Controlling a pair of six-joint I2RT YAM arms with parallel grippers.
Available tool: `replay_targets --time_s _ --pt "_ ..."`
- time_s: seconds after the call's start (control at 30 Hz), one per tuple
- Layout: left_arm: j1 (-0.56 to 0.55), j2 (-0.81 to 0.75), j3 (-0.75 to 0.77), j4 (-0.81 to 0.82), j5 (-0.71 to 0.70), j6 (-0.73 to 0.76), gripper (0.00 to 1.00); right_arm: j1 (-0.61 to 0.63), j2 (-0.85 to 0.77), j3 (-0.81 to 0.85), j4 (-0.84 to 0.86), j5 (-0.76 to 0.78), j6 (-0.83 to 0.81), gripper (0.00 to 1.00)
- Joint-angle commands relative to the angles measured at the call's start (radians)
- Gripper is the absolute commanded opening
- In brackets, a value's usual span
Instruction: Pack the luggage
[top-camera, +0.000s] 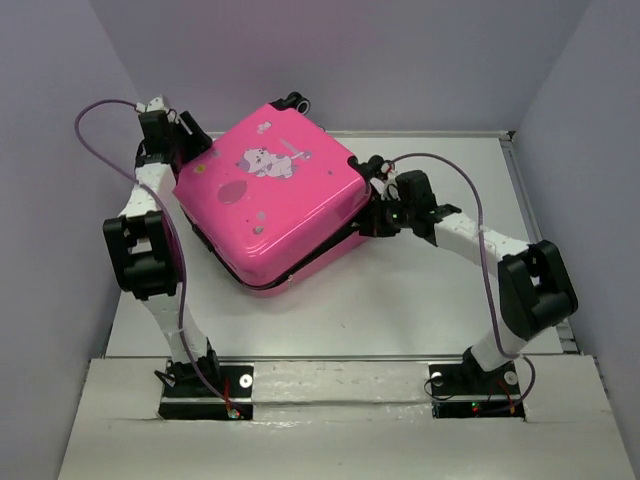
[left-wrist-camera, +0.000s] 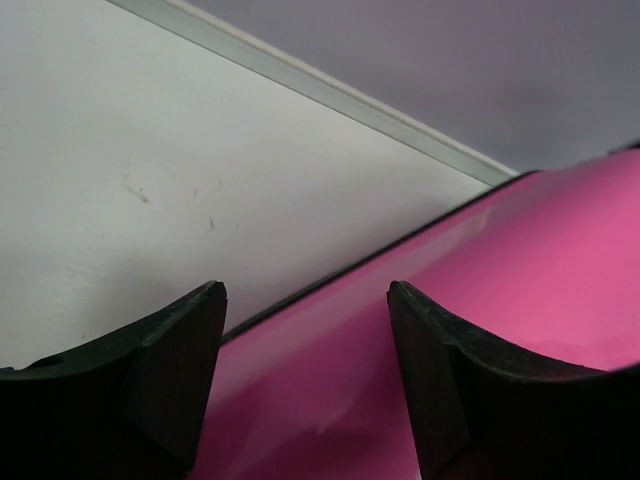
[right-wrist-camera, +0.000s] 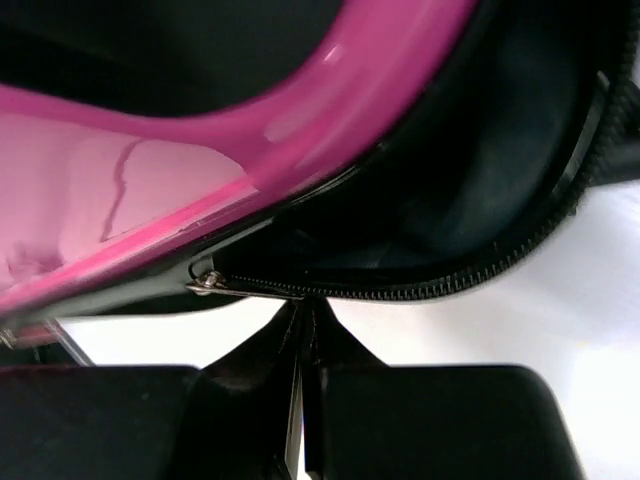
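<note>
**Position of the luggage.** The hot-pink hard-shell child's suitcase lies flat on the white surface, left of centre, turned corner-on to the arm bases. The lid faces up, showing the cartoon animal print. The black wheels point toward the far wall. The lid is lowered onto the lower shell but not sealed: a dark gap runs along the near and right-hand edges.

**Left tool**. It is located at the far left corner of the suitcase. Its fingers stand wide apart above the edge of the pink shell, with nothing clamped between them.

**Right tool**. It is located low at the right-hand edge of the suitcase, at the gap. The fingers are pressed together, tips against the black zip track. Whether they pinch the zip tape cannot be determined. A small metal zip slider sits just left of the tips, its pull tab reaching to them. Dark grey fabric lining shows inside the opening.
</note>
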Motion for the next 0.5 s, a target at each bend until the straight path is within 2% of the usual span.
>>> replay_targets --time_s 0.0,0.13,0.23,0.27,0.3,0.33,0.4,0.47 --pt "-0.032 -0.217 -0.297 -0.042 0.044 -0.025 0.76 -0.097 0.077 0.275 0.222 -0.115 -0.006 0.07" --pt "-0.040 -0.395 -0.504 0.018 0.058 -0.056 0.76 -0.131 0.197 0.422 0.170 -0.186 0.019 0.08" --pt "-0.045 -0.538 -0.593 0.044 0.021 -0.062 0.78 -0.142 0.272 0.556 0.097 -0.201 0.053 0.15" --pt "-0.045 -0.567 -0.587 0.038 0.007 -0.060 0.80 -0.156 0.285 0.581 0.083 -0.203 0.066 0.26" --pt "-0.045 -0.614 -0.570 0.027 -0.020 -0.060 0.83 -0.168 0.294 0.628 0.046 -0.202 0.070 0.31" --pt "-0.045 -0.639 -0.517 -0.002 -0.033 -0.060 0.85 -0.168 0.299 0.645 0.022 -0.194 0.071 0.37" --pt "-0.049 -0.706 -0.409 -0.019 -0.077 -0.060 0.92 -0.197 0.262 0.656 -0.032 -0.139 0.064 0.57" --pt "-0.060 -0.762 -0.331 -0.037 -0.129 -0.051 0.99 -0.211 0.218 0.633 -0.048 -0.120 0.060 0.60"
